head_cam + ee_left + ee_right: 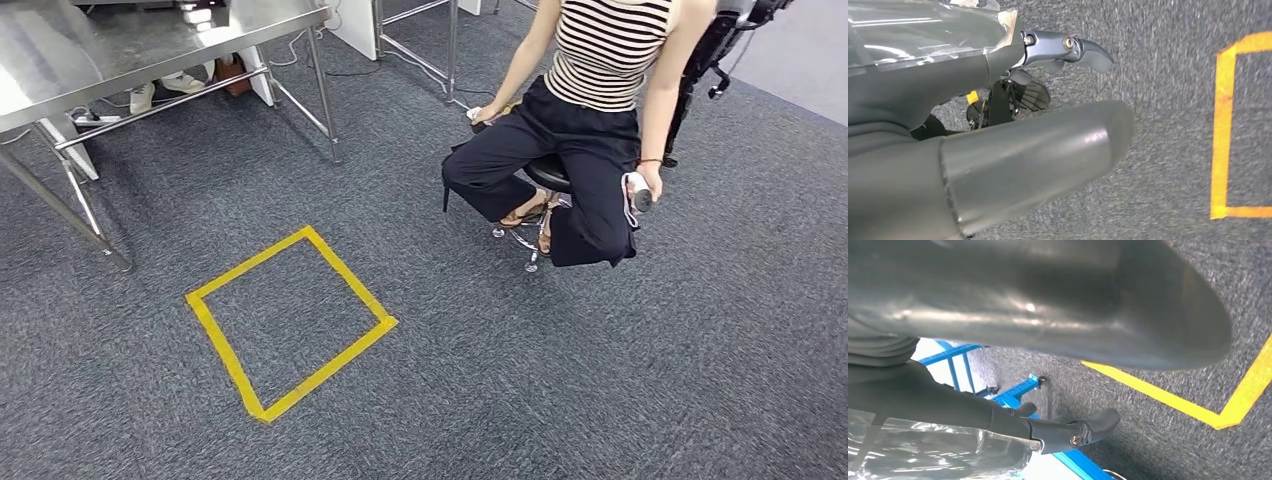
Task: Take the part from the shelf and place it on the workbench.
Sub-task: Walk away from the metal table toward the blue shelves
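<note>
Dark grey carpet (560, 380) covers the floor across the head view. A steel workbench (120, 50) with a shiny flat top and thin metal legs stands at the far left, and shoes (160, 92) of a person show beneath it. A seated person (580, 120) in a striped top and dark trousers sits on a wheeled stool (535, 215) at the far right, holding a small pale object (638, 192) in each hand. A square outline of yellow tape (290, 320) lies on the carpet between the workbench and the person. In the left wrist view the left hand (1013, 125) hangs above the carpet with nothing in it: its thick grey thumb (1038, 155) points forward and a darker finger (1083, 50) stretches out apart from it, so the fingers are spread, and the yellow tape outline (1223, 130) lies on the floor beyond the fingertips. In the right wrist view the right hand (1058, 365) is likewise empty, its broad thumb (1098, 300) well apart from a dark finger (1088, 427); a corner of yellow tape (1218, 415) lies beyond the fingertips, and a blue metal frame (1013, 392) stands on the carpet just behind that dark finger. I cannot tell where the part is.
</note>
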